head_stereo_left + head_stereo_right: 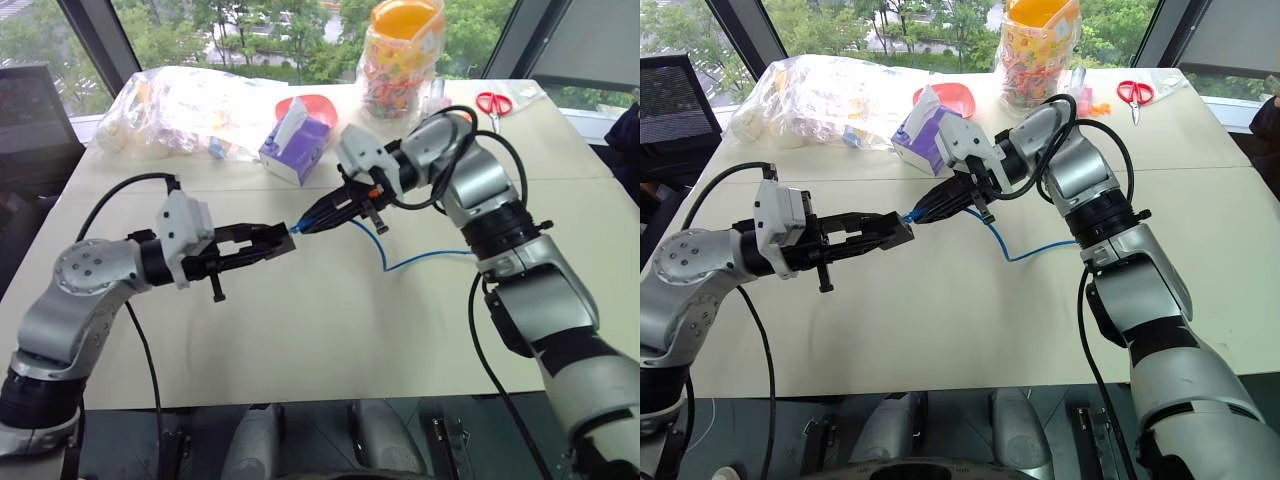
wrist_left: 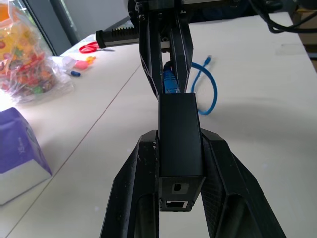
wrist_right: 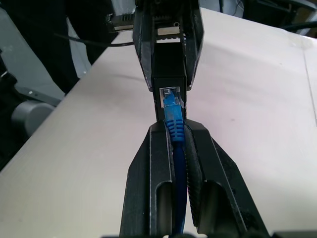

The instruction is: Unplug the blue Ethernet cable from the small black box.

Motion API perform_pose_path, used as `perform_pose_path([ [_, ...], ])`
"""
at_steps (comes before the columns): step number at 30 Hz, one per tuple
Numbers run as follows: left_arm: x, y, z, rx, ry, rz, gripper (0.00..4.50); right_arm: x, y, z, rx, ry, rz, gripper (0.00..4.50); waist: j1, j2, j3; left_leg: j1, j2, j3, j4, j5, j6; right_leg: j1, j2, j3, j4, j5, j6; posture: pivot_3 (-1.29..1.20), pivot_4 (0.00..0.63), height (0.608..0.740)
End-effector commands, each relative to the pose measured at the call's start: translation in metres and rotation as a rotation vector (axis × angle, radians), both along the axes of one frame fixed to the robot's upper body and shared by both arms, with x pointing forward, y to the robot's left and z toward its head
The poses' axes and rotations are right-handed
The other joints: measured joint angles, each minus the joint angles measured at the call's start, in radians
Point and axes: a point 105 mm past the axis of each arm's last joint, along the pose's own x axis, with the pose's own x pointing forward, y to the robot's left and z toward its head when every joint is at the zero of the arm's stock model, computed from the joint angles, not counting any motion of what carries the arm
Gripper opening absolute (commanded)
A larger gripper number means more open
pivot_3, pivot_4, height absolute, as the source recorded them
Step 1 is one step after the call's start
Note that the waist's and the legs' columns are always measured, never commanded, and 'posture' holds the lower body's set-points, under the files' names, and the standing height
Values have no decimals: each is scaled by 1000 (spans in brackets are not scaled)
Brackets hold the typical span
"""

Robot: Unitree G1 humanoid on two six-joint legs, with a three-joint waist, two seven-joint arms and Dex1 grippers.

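Your left gripper [image 1: 268,243] has its fingers clamped on the small black box [image 2: 180,141], held above the tabletop [image 1: 330,330] near its middle. Your right gripper [image 1: 312,221] meets it from two o'clock, fingers pinched on the blue Ethernet cable [image 3: 174,124] just behind its plug, which sits in the box's socket. The cord trails toward three o'clock across the tabletop.

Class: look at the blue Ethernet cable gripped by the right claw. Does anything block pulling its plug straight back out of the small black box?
Nothing visible does. The right claw grips the blue Ethernet cable just behind its plug, which sits in the small black box held by the left claw, above bare table.
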Motion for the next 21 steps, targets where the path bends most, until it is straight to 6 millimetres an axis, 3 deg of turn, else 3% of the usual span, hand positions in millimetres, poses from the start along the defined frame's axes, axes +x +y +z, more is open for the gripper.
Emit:
perform_pose_path([
  [1, 16, 25, 3, -41, 0, 148, 503, 25, -42, 40, 167, 56, -257, 104, 1, 0, 0, 0, 0, 0, 0, 0, 0, 0, 0, 0, 0, 0, 0, 0, 150, 740],
  [5, 20, 25, 13, -118, 4, 172, 503, 16, -39, 33, 161, 135, -240, 104, -1, 0, 0, 0, 0, 0, 0, 0, 0, 0, 0, 0, 0, 0, 0, 0, 150, 740],
  [9, 3, 15, 10, -80, 14, 74, 503, 1, -42, 10, 56, 65, -162, 104, -1, 0, 0, 0, 0, 0, -1, 0, 0, 0, 0, 0, 0, 0, 0, 0, 150, 740],
  [12, -8, 12, -4, 30, 18, 14, 503, -1, -43, 12, 56, 60, -155, 104, -4, 0, 0, 0, 0, 0, -1, 0, 0, -1, 0, 0, 0, 0, 0, 0, 150, 740],
  [17, -5, 10, 2, -15, 17, 22, 503, -10, -32, 24, 108, 98, -119, 104, 3, 0, 0, 1, 0, 0, 0, 0, 0, 1, 0, 0, 0, 0, 0, 0, 150, 740],
  [21, -3, 6, 8, -37, 1, 16, 503, -21, -24, 28, 123, 106, -84, 1607, 11, 0, 0, 1, 0, 0, 1, 0, 0, 1, 0, 0, 0, 0, 0, 0, 150, 740],
])
